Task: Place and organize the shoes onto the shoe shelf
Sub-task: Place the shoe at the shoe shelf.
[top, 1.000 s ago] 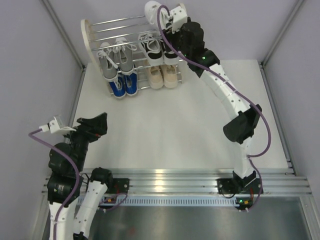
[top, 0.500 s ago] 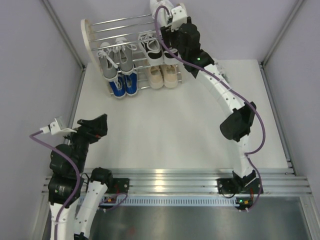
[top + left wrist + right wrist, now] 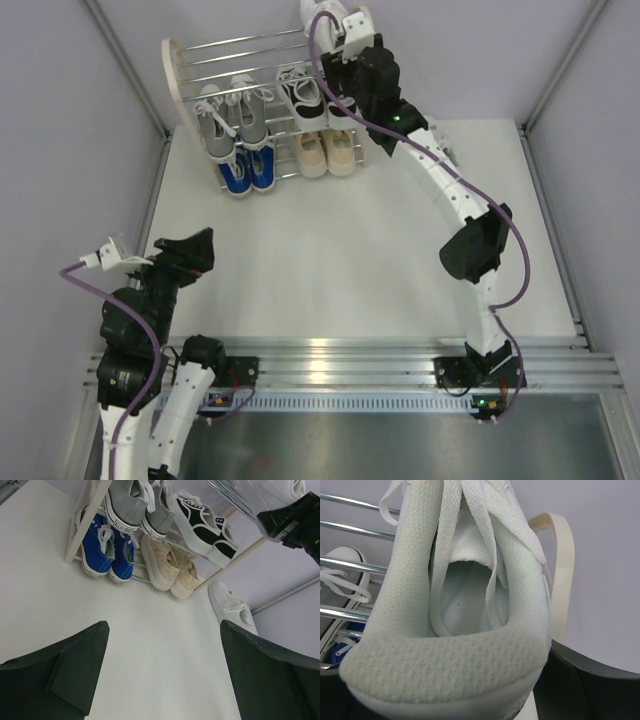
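The right gripper [image 3: 338, 42] had edged its pinched white shoe [image 3: 315, 14] over the shelf [image 3: 178, 62] top, best lowered level; the left gripper [image 3: 164, 645] stood spread, empty.

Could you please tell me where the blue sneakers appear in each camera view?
Top external: blue sneakers upper left, lowest tier.
Left wrist: blue sneakers upper left, beside the beige pair.
Right wrist: blue sneakers, just a sliver, lower left edge.
Shared landmark: the shelf's chrome rods.

blue shoes [image 3: 120, 560], beige shoes [image 3: 172, 570], white shoe [image 3: 470, 605]
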Controlling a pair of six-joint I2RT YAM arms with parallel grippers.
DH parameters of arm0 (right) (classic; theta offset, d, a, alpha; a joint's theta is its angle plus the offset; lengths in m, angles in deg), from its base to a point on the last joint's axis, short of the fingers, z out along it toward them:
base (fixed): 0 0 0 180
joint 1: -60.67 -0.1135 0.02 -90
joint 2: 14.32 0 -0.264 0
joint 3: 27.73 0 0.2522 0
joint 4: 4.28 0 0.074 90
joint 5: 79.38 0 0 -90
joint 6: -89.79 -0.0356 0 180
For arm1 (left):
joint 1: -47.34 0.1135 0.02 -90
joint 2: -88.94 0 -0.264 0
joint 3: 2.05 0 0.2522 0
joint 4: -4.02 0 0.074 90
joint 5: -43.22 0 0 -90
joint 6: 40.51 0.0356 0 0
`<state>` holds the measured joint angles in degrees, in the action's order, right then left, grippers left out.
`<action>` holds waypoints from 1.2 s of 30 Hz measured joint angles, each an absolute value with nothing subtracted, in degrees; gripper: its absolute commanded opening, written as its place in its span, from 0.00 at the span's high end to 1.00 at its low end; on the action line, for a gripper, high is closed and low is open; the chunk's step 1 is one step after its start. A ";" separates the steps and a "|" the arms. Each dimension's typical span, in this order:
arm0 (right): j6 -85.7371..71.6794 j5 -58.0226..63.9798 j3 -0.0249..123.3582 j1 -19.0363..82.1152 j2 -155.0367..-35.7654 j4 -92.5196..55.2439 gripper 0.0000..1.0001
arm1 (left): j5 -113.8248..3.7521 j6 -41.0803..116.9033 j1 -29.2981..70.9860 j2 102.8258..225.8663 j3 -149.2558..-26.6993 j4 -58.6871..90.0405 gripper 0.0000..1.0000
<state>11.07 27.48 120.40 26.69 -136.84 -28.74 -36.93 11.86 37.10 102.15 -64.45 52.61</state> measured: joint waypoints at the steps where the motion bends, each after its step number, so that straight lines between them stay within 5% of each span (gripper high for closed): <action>1: 11.10 27.50 120.40 26.69 -136.84 -28.74 0.52 | -36.88 11.80 37.10 102.15 -64.45 52.61 0.02; 12: 11.10 28.95 120.29 25.92 -136.82 -28.61 0.20 | -36.88 11.27 37.08 102.11 -64.45 52.61 0.02; 15: 10.68 29.32 120.29 25.47 -136.73 -26.47 0.01 | -36.86 11.06 37.08 101.76 -64.45 52.63 0.02; 36: 11.18 25.95 120.44 24.94 -132.25 -23.82 0.01 | -36.88 10.44 37.06 101.41 -64.45 52.70 0.02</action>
<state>11.18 25.95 120.44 24.94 -132.25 -23.82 -36.88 10.44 37.06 101.41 -64.45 52.70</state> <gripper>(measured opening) 0.993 0.983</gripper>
